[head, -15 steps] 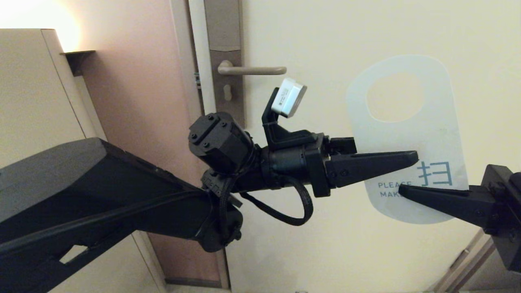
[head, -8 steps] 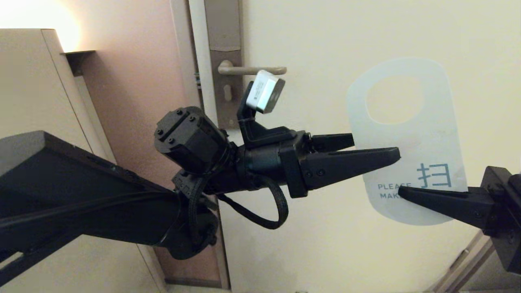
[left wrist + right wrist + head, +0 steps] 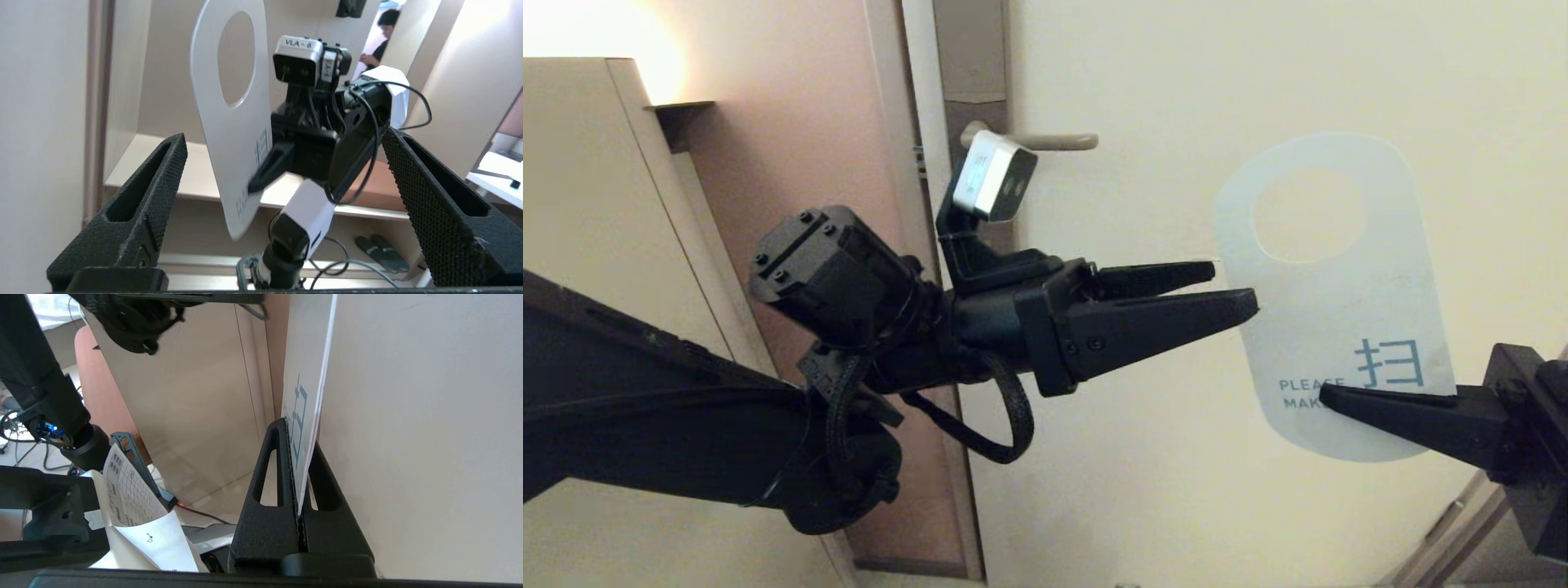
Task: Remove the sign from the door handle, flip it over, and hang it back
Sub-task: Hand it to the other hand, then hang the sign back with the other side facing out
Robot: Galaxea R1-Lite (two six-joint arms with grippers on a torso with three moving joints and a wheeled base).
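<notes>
head: sign (image 3: 1339,327) reads "PLEASE MAK…" (white face), pinched low by right gripper (image 3: 1327,396); left gripper (image 3: 1233,286) spread, just beside its edge | left wrist: tag "VLA" | right wrist: pads (image 3: 286,473) clamp sign (image 3: 306,396)

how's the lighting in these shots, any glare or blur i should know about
Head view: warm, dim light, with a blown-out glow in the top left corner above the beige cabinet; the flat white oval-holed door sign stays readable. Left wrist view: the black right gripper pinching the sign is slightly smeared, and the background is soft. Right wrist view: even, cooler light, no glare.
</notes>
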